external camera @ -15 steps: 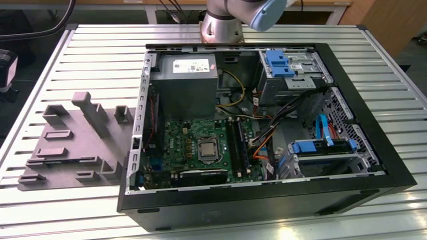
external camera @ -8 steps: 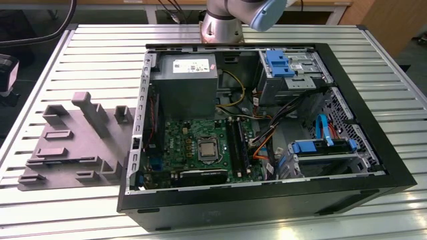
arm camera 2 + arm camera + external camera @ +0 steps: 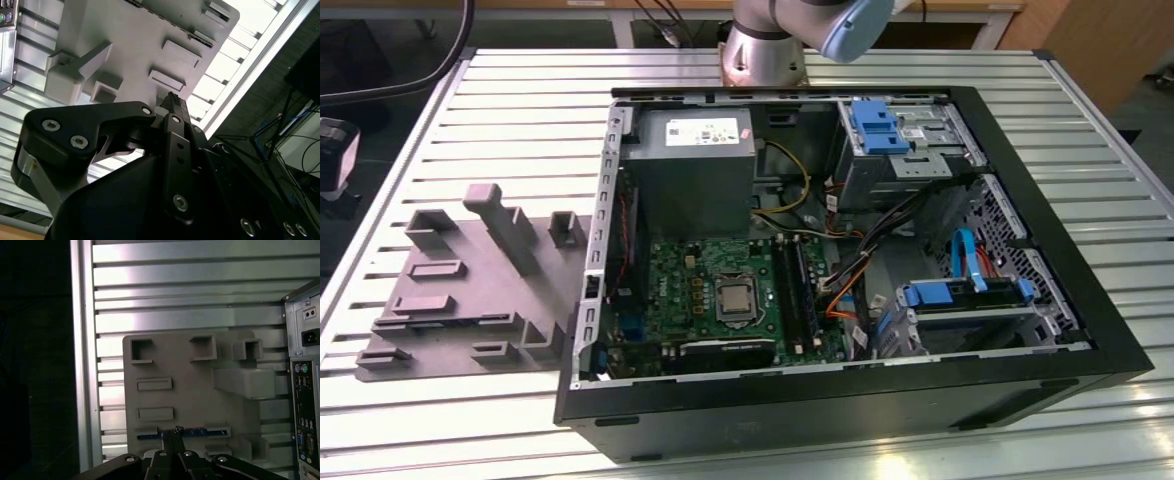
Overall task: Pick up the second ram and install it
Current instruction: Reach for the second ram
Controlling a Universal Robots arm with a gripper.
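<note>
the second ram stands on edge in a long slot of the grey tray, showing in the first wrist view as a thin dark and bluish strip. the gripper is high above the table, not lined up over that strip. its fingers are drawn together into one narrow point with nothing between them, and the tips do not touch the stick. in the second wrist view the gripper hangs in front of the tray's raised blocks, fingers likewise together.

in the exterior view the tray lies on the slatted metal table, at about 9 o'clock from the open computer case and just beside it. inside the case the green board lies flat, with its long black slots at roughly 3 o'clock from the processor socket. a grey power supply sits at 12 o'clock from the board. the arm's base stands beyond the case at 12 o'clock. the case's rear ports face the tray.
</note>
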